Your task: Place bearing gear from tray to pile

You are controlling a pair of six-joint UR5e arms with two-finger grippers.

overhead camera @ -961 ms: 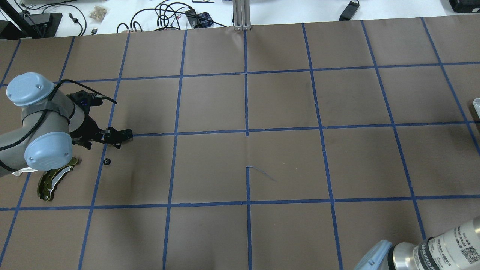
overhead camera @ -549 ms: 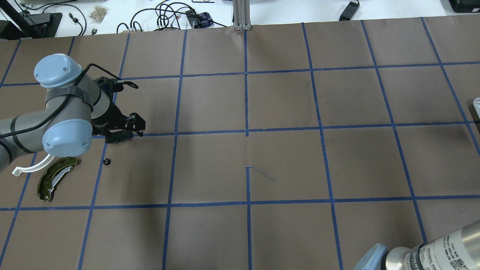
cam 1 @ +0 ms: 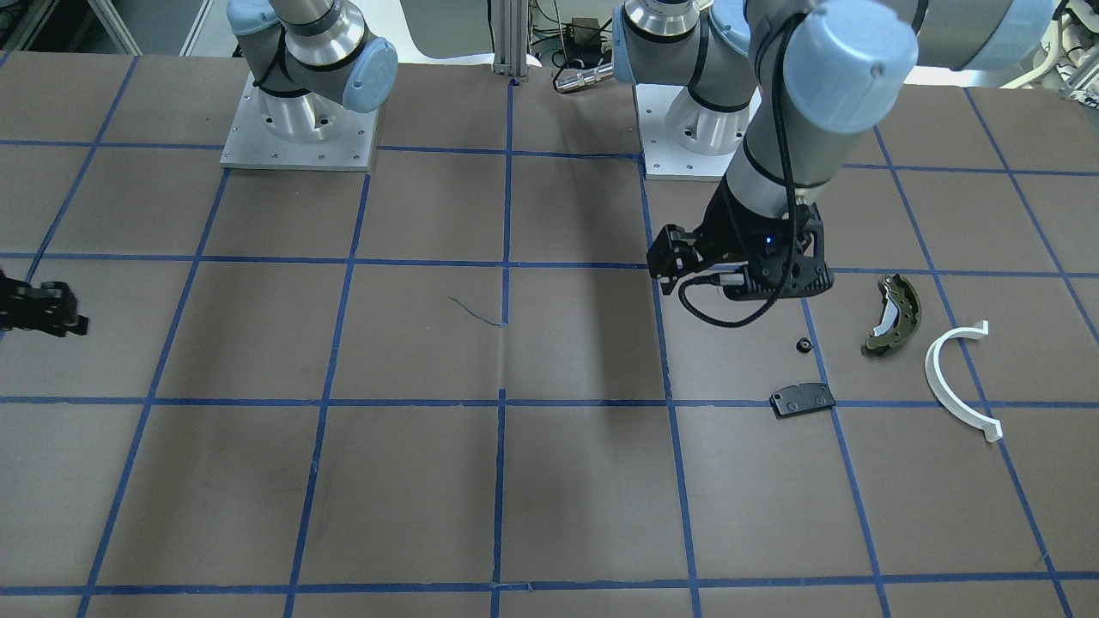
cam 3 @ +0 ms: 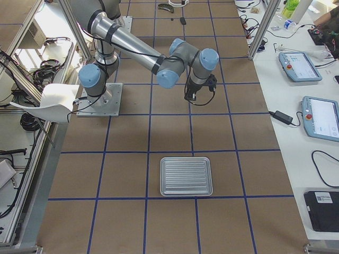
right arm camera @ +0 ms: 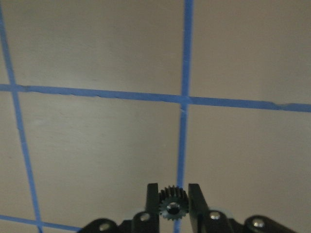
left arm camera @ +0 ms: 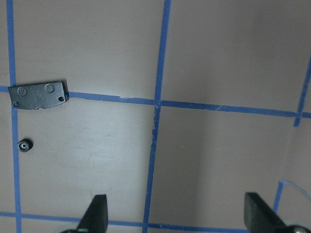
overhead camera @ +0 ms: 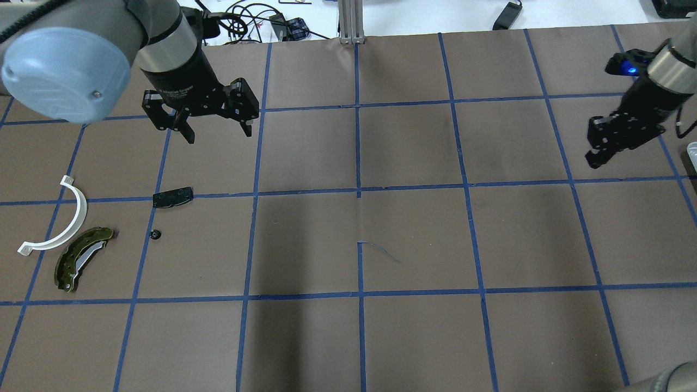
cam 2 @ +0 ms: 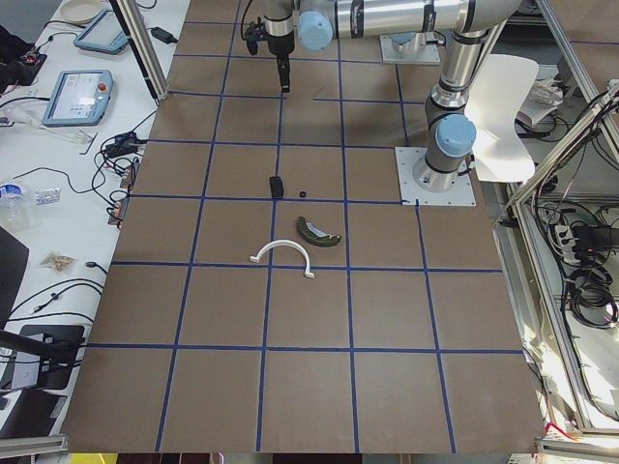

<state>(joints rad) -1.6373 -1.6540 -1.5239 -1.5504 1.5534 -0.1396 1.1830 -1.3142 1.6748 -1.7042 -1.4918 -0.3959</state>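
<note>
My right gripper (right arm camera: 172,191) is shut on a small black bearing gear (right arm camera: 173,206) and holds it above the table; it shows at the right in the overhead view (overhead camera: 594,157). The pile lies at the left: an olive-green brake shoe (overhead camera: 81,258), a white half-ring (overhead camera: 62,223) and a flat black pad (overhead camera: 173,197). A second small black gear (overhead camera: 156,234) lies beside them. My left gripper (overhead camera: 215,130) is open and empty, raised beyond the pad. The left wrist view shows the pad (left arm camera: 39,94) and the lying gear (left arm camera: 24,144).
A ribbed metal tray (cam 3: 186,176) lies on the table on my right side, with nothing showing in it. Brown paper with a blue tape grid covers the table. Cables and devices lie past the far edge (overhead camera: 245,22).
My left arm has lifted and swung toward the far side, away from the pile, uncovering the black pad. My right gripper has come into the overhead view at the right.
</note>
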